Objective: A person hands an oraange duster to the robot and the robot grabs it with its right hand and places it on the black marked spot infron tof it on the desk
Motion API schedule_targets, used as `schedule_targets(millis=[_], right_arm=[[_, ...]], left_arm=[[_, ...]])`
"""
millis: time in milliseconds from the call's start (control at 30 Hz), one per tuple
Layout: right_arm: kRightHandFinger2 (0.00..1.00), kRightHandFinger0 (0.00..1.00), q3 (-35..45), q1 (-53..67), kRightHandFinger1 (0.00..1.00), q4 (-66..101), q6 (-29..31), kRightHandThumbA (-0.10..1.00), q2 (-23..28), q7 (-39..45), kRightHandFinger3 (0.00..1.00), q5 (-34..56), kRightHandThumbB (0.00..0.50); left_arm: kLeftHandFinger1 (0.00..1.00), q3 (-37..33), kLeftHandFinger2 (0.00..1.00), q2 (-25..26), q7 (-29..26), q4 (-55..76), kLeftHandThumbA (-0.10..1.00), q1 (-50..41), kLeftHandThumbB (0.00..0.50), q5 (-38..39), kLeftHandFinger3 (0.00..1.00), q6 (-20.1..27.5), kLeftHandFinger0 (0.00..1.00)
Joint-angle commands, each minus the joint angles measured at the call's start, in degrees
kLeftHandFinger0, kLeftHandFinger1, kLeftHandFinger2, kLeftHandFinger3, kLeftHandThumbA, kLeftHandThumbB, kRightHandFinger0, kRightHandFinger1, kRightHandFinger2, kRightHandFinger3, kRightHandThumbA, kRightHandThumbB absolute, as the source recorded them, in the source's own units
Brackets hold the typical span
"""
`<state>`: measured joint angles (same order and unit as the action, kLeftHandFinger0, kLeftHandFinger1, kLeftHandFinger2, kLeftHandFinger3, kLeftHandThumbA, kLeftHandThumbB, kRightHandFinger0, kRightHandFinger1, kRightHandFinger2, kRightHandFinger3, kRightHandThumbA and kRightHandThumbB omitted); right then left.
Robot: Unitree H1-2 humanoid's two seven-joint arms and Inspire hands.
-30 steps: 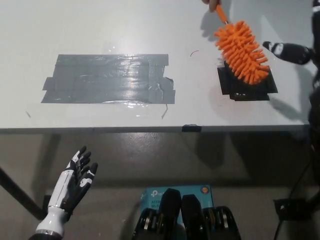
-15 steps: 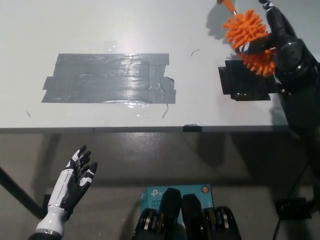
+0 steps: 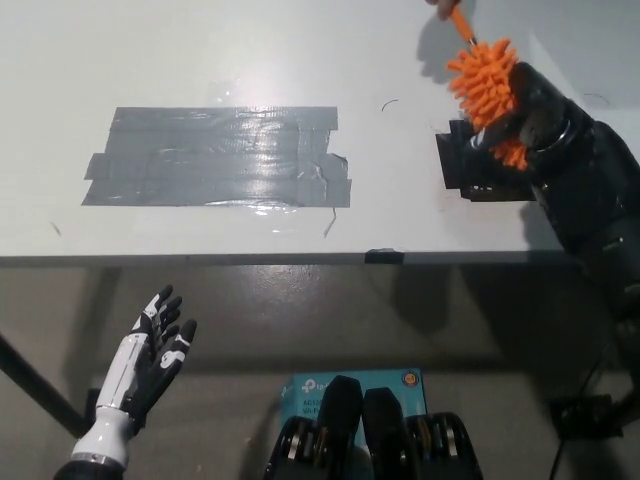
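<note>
Head view: right hand presses my open fingers against the orange duster, held just above the black marked spot for placing | person's hand keeps the handle, so handover looks unfinished | left hand rests spread below the desk, empty | no containers.

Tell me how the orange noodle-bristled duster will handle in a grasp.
The orange noodle-bristled duster probably squashes softly: the black right hand sinks among its bristles. Likely light for its bulk. Its thin handle looks stiffer. White left hand rests low.
</note>
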<state>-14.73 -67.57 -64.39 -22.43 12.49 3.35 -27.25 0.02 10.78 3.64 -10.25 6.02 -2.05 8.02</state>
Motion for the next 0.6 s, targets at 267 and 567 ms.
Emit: schedule_targets(millis=[267,567], right_arm=[[0.16,0.0,-8.85,-4.07,0.0,-2.51,0.8,-0.1,3.98,-9.21,1.0,-5.63,0.205],[0.13,0.0,-5.34,0.84,0.0,8.58,2.43,-0.1,5.02,-12.68,1.0,-3.74,0.229]], left_arm=[[1.0,0.55,1.0,0.9,0.76,1.69,0.7,1.27,0.136,0.58,1.0,0.68,1.0],[1.0,0.42,1.0,0.92,0.86,1.69,0.71,0.16,0.13,0.52,1.0,0.78,1.0]])
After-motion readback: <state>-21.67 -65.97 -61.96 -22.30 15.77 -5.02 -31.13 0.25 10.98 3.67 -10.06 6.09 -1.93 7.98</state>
